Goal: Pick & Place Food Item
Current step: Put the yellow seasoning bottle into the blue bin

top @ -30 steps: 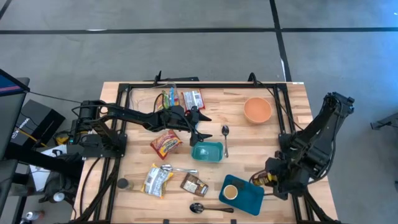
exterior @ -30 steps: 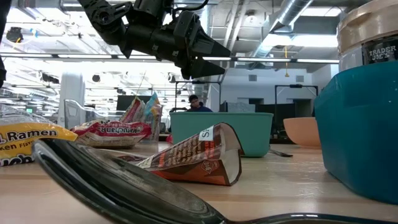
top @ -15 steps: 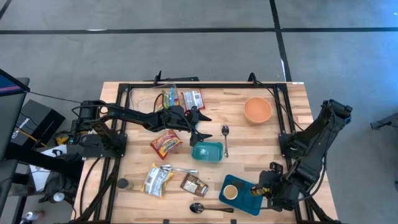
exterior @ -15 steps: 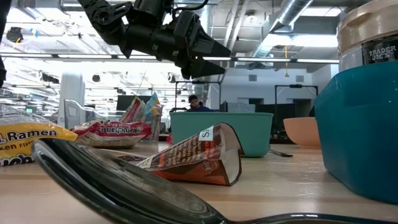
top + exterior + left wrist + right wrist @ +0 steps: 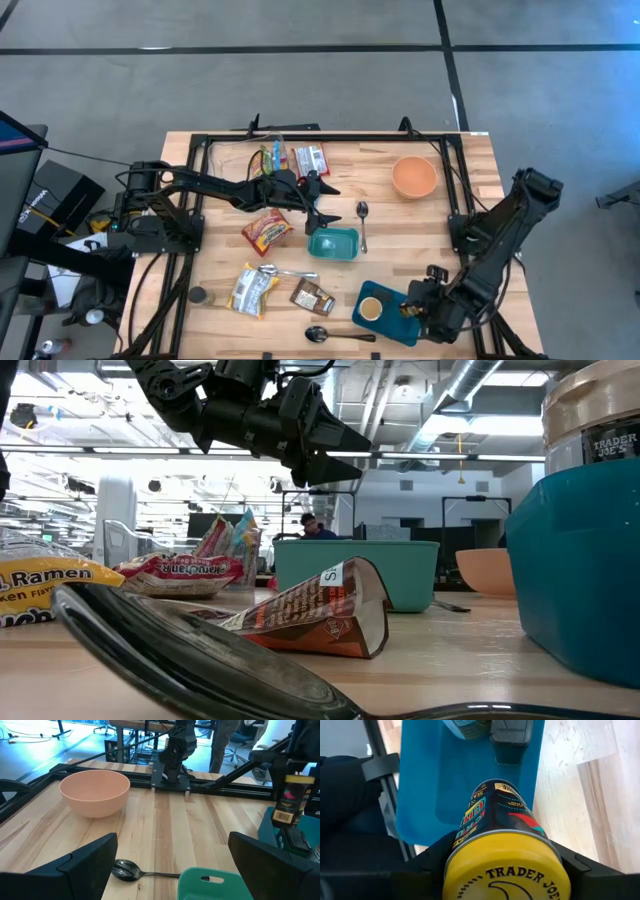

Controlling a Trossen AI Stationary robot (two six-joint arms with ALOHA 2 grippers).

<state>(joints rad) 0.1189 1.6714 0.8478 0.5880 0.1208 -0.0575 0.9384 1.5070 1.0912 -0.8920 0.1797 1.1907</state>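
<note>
I hold the yellow-lidded Trader Joe's seasoning jar with the dark printed label (image 5: 500, 827) between the two fingers of my right gripper (image 5: 413, 309), clamped on its sides, above the dark teal rectangular plastic tray (image 5: 400, 322) at the near right of the wooden table (image 5: 460, 180). In the right wrist view the lid fills the foreground, and a second container at the tray's far edge is cut off. From above, a tan-lidded jar (image 5: 371, 309) stands in that tray.

My left gripper (image 5: 318, 200) hangs over mid-table with its fingers spread wide and nothing between them, just above a small teal square plastic bin (image 5: 333, 243).

I count three metal spoons: one (image 5: 362, 222) beside the bin, one (image 5: 330, 335) at the near edge, one by the yellow ramen pack. One peach round bowl (image 5: 414, 177) sits far right. Five food packets lie about: a red one (image 5: 266, 230), a yellow ramen pack (image 5: 252, 288), a brown pouch (image 5: 312, 297), and two (image 5: 274, 157) (image 5: 310, 159) near the far rail; the print on those last two is too small to read.
</note>
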